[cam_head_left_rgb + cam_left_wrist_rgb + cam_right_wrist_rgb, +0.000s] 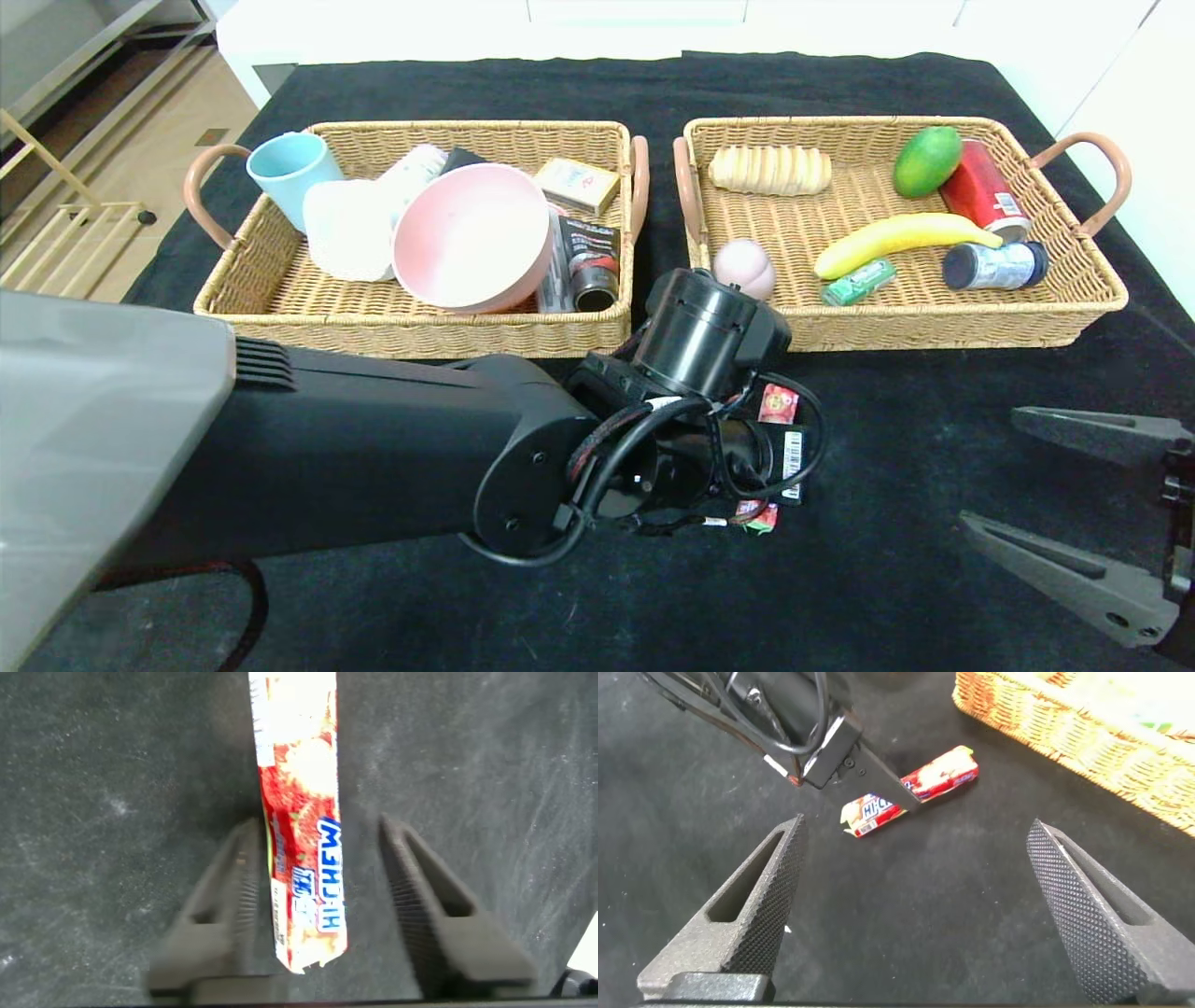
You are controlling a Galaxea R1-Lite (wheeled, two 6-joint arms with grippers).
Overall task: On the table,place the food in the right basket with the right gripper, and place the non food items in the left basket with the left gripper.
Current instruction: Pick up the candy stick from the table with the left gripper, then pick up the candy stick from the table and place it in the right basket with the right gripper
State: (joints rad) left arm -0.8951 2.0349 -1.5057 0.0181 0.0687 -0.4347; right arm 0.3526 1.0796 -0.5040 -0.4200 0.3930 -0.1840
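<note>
The red candy stick pack (304,831) lies flat on the black table (887,579), in front of the gap between the two baskets. My left gripper (318,826) points down over it, open, one finger on each side of the pack; in the head view its wrist hides most of the pack (778,404). Near the front right, my right gripper (991,469) hovers open and empty, with the pack (948,773) ahead of it. The right basket (934,322) holds the pink peach (744,268) and bread loaf (769,170). The pink bowl (471,235) rests in the left basket (411,336).
The right basket also holds a banana (896,238), a green mango (927,161), a red can (982,194) and a small bottle (994,265). A light blue cup (288,168) and small boxes sit in the left basket. My left arm spans the front left.
</note>
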